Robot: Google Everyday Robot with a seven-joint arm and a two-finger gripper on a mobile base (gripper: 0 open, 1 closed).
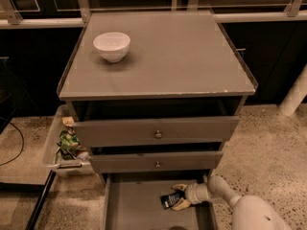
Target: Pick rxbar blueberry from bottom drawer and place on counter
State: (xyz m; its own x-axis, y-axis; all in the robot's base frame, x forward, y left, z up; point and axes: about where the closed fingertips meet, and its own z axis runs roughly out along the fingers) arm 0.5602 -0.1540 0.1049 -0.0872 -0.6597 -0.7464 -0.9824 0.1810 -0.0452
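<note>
The rxbar blueberry (170, 200), a small dark wrapper with white print, lies in the open bottom drawer (134, 207) near its right side. My gripper (179, 196) reaches in from the lower right, its pale fingers (182, 204) set above and below the bar's right end. The bar sits low, at about the drawer floor. The counter (172, 56) is the flat grey cabinet top above, with a chipped pale front edge.
A white bowl (112, 45) stands on the counter's back left. Two slightly open drawers with round knobs (158, 134) sit above the bottom one. A clear bin (67, 145) with snack packets stands on the floor left of the cabinet. A white pole (295, 95) is at right.
</note>
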